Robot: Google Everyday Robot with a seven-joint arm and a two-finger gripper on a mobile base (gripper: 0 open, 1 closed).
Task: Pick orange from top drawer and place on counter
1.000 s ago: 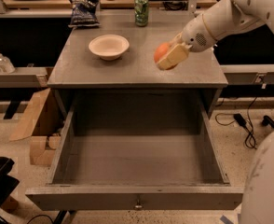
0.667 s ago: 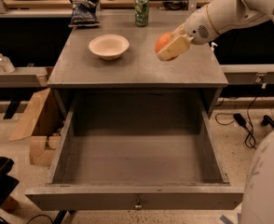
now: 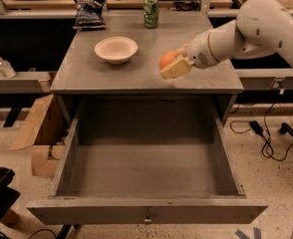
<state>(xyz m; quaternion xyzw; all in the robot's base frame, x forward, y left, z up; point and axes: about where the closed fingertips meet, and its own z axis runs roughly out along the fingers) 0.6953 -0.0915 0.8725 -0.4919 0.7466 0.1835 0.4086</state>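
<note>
The orange [image 3: 167, 59] is held in my gripper [image 3: 173, 65], whose cream fingers are shut around it just above the right middle of the counter [image 3: 111, 73]. I cannot tell whether the orange touches the tabletop. The white arm comes in from the upper right. The top drawer [image 3: 146, 173] is pulled fully open below the counter. Its grey box holds nothing that I can see, and its small metal knob [image 3: 147, 217] shows on the front panel.
A cream bowl [image 3: 116, 49] sits on the counter's left middle. A dark chip bag [image 3: 89, 12] lies at the back left and a green can [image 3: 151, 11] stands at the back centre. Cardboard boxes [image 3: 37, 138] sit on the floor left; cables lie on the floor right.
My gripper, with the orange in it, moved a little back over the counter and then leftward and lower toward the tabletop. The drawer, bowl, can and bag stayed put.
</note>
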